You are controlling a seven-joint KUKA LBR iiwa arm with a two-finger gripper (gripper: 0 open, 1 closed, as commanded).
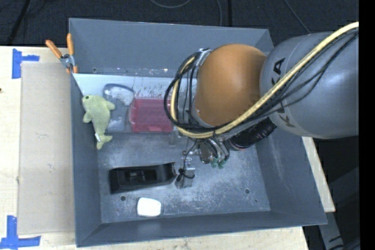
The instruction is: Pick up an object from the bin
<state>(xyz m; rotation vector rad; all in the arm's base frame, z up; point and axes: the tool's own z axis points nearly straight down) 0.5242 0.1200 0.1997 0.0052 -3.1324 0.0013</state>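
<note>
Landmark: the tape dispenser (140,177) lies lengthwise, left to right, on the floor of the bin (258,184), left of centre and towards the front wall.
Gripper (183,177): just beside the dispenser's right end; whether it touches cannot be told.
Arm (281,91): behind and to the right of the dispenser, above the bin.
Oval lump (149,206): in front of the dispenser, near it but apart.
Flat box (151,115): behind the dispenser, well apart.
Plastic packet (120,99): behind the dispenser, against the box's left side.
Plush dolphin (98,117): behind and left of the dispenser, by the left wall, overlapping the packet's left edge.
</note>
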